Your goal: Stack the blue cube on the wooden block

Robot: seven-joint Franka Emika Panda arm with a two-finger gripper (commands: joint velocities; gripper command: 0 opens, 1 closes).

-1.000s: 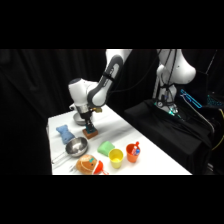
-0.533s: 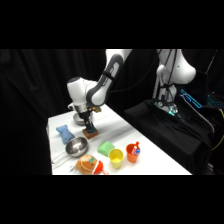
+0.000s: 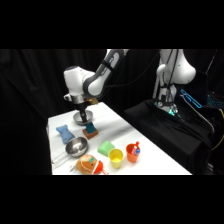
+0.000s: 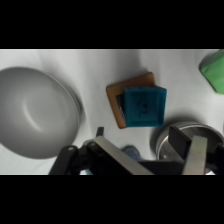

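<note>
White tabletop (image 3: pixel 150 145) carries everything. Near its far-left part lies the flat orange-brown wooden block (image 4: pixel 131 98), the landmark. The small teal-blue cube (image 4: pixel 144 106) rests on it, shifted toward one edge and turned slightly askew. The white arm's gripper (image 4: pixel 155 150) hangs just above the block, its fingers (image 4: pixel 192 155) spread apart and holding nothing.

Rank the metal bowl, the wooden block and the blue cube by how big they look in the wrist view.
1. Metal bowl, clearly largest.
2. Wooden block.
3. Blue cube, resting on the block and so nearer the camera; the two look close in size, so their order is unsure.
</note>
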